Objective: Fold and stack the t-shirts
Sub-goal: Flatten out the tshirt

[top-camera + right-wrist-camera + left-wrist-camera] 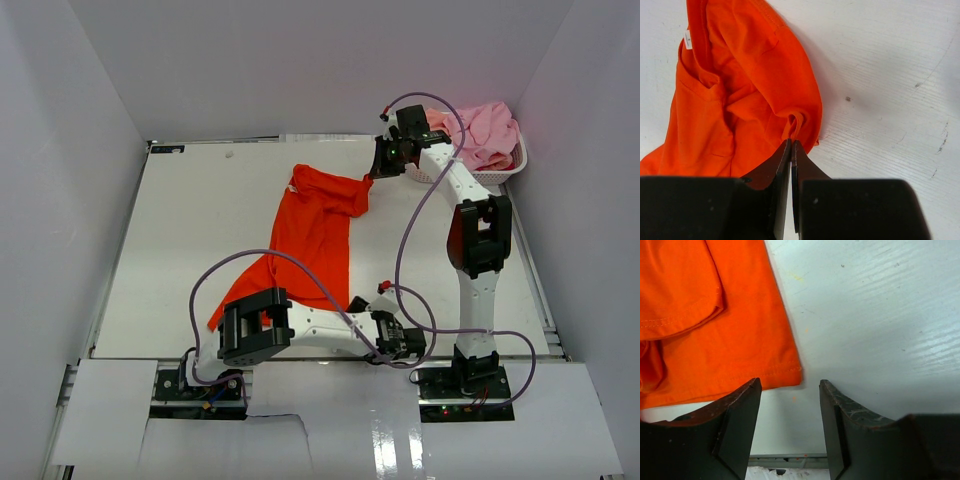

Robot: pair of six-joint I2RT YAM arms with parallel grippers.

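Note:
A bright orange-red t-shirt lies spread and rumpled across the middle of the white table. My right gripper is shut on a pinch of its far right edge; in the right wrist view the cloth bunches at the closed fingertips. My left gripper is open and empty near the shirt's near right corner; in the left wrist view the shirt's hem lies just beyond the open jaws. Light pink shirts fill the basket at the back right.
A white perforated plastic basket stands at the back right corner beside the right arm. The table's near edge is just under the left gripper. White walls enclose the table on three sides.

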